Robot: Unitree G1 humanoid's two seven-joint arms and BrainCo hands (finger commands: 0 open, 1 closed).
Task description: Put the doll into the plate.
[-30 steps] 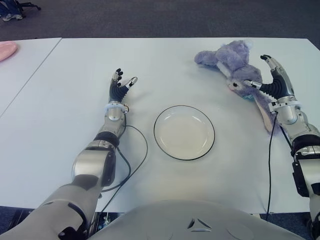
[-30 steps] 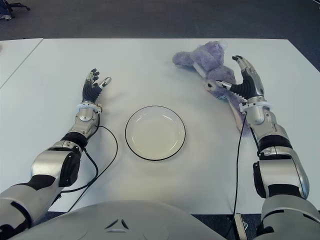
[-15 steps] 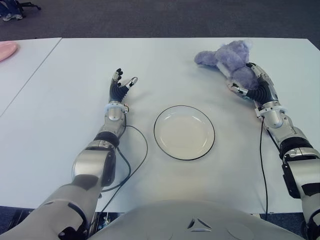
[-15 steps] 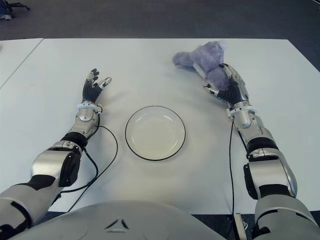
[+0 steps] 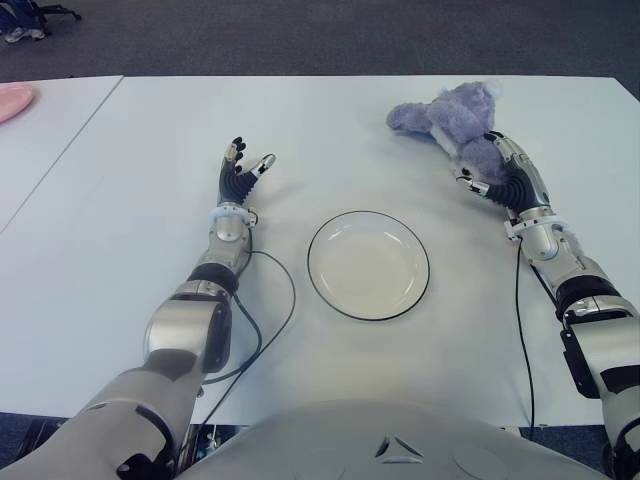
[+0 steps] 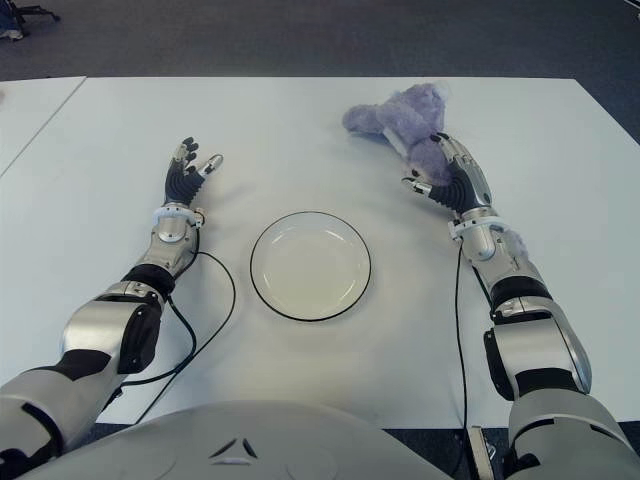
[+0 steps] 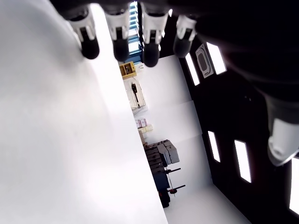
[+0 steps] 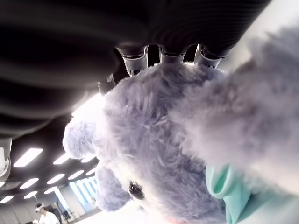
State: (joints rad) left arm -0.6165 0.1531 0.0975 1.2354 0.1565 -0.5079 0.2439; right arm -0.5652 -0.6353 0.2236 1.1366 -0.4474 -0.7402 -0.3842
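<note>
Right hand (image 5: 503, 175), now lowered onto the purple doll (image 5: 455, 115) at 1 o'clock of the plate (image 5: 368, 264), is still open around it; left hand (image 5: 240, 177) open at 10 o'clock.

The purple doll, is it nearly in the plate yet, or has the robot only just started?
Only just started. Nothing is finished: the plate holds nothing. In hand: the right hand lies over the purple doll at the table's far right, fingers still spread against its fur, not yet gripping. Left to do: grip it, lift it, carry it to the plate and let go. The left hand shows open, left of the plate.
</note>
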